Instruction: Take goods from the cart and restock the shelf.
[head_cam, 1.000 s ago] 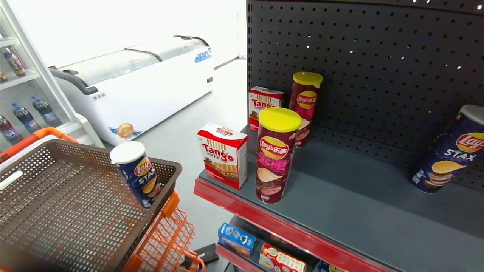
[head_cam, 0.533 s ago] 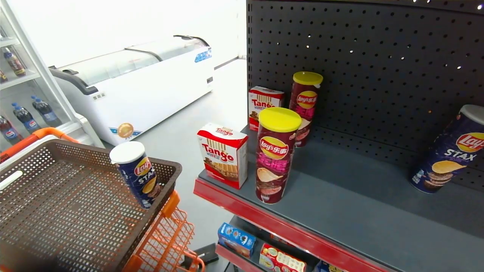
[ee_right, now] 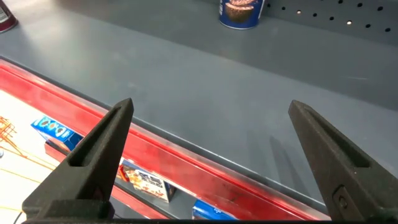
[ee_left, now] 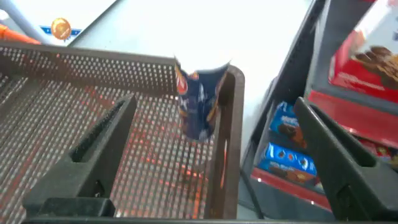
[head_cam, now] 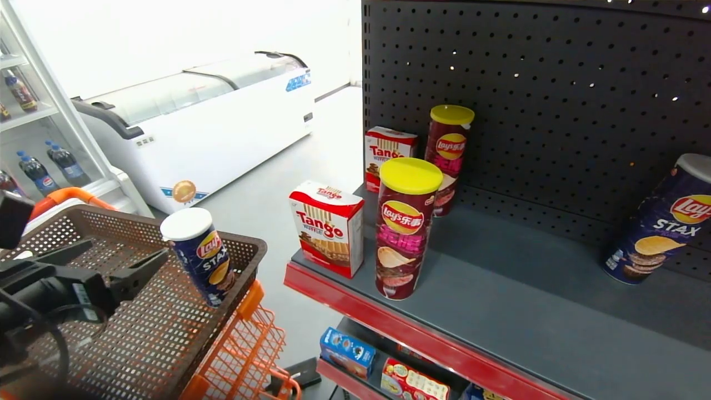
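1. Head view: looks forward and down from high, well back; cart basket [head_cam: 249, 242] at 8 o'clock, shelf [head_cam: 500, 300] at 4 o'clock.
2. Left wrist view: faces forward and somewhat down, over the cart basket, past left gripper [ee_left: 212, 104]; shares blue can [ee_left: 199, 109] and basket corner with head view.
3. Right wrist view: faces forward and somewhat down, over the shelf board, past right gripper [ee_right: 210, 104]; shares red shelf edge [ee_right: 186, 163] and tilted blue can [ee_right: 241, 12] with head view.
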